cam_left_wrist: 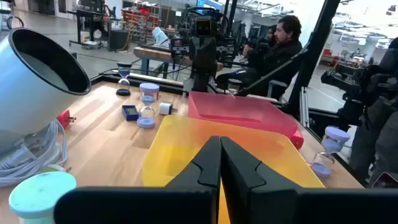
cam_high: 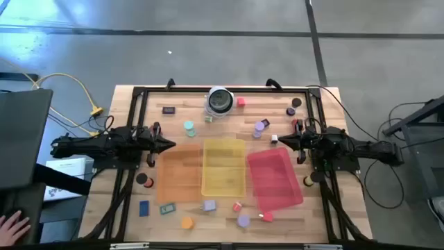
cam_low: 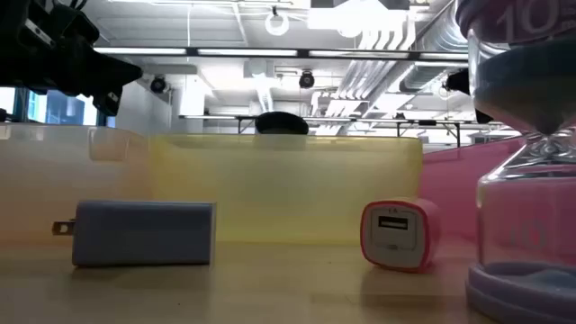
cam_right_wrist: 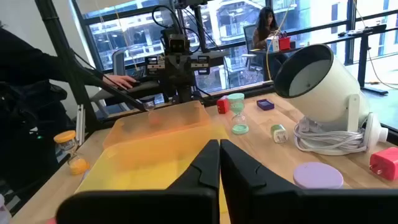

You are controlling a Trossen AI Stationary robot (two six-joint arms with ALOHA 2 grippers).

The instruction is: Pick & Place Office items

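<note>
Small office items lie scattered on the table around three trays. Among them are a teal hourglass (cam_high: 189,127), a purple one (cam_high: 260,127), a blue-grey charger (cam_high: 209,206) (cam_low: 144,232), a pink charger (cam_high: 237,206) (cam_low: 398,234), a black-capped hourglass (cam_high: 142,179) and a blue block (cam_high: 143,207). My left gripper (cam_high: 170,145) (cam_left_wrist: 219,163) is shut and empty, hovering at the left edge of the orange tray (cam_high: 182,173). My right gripper (cam_high: 274,141) (cam_right_wrist: 219,165) is shut and empty, above the far edge of the red tray (cam_high: 274,179).
The yellow tray (cam_high: 223,167) (cam_left_wrist: 211,140) sits between the orange and red ones. A round silver-and-black lamp (cam_high: 220,101) (cam_right_wrist: 323,87) with a coiled cord stands at the far edge. A tall purple hourglass (cam_low: 526,180) stands near the low camera. A person's hand (cam_high: 14,226) shows off the table's near-left corner.
</note>
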